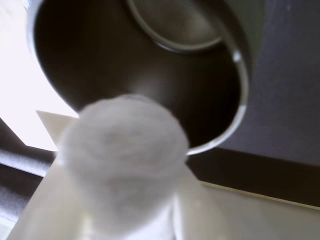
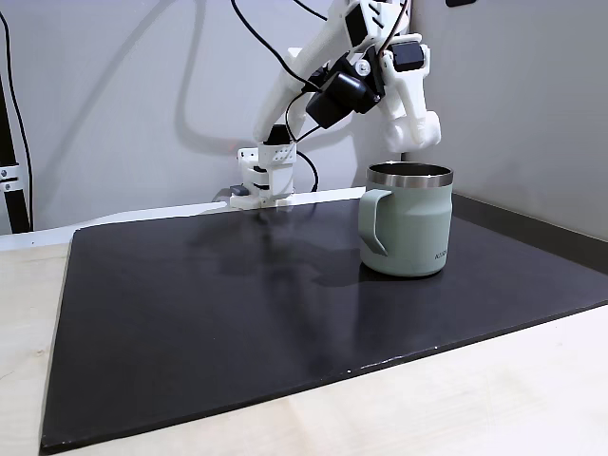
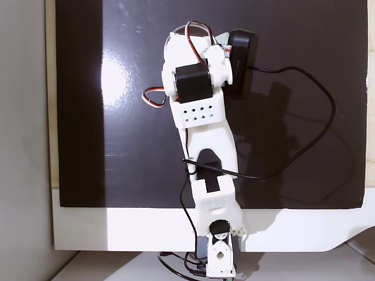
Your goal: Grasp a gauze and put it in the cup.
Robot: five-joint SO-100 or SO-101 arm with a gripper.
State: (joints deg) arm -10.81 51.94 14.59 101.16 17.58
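The gauze (image 1: 125,150), a soft white roll, fills the near middle of the wrist view, and my gripper (image 1: 127,175) is opening around it with pale fingers (image 1: 47,195) along its sides. Just beyond it gapes the cup's (image 1: 150,65) dark steel interior and bright rim. In a fixed view from the side, the sage-green cup (image 2: 410,228) stands upright on the black mat, handle to the left. My gripper (image 2: 419,133) hangs a little above its rim, toward the far side. There the gauze blends with the white fingers.
A black mat (image 2: 237,313) covers most of the light wooden table (image 2: 475,399). The arm's white base (image 2: 261,176) stands at the mat's back edge with cables trailing behind. From above, the arm (image 3: 202,123) stretches over the mat (image 3: 76,117) and hides the cup.
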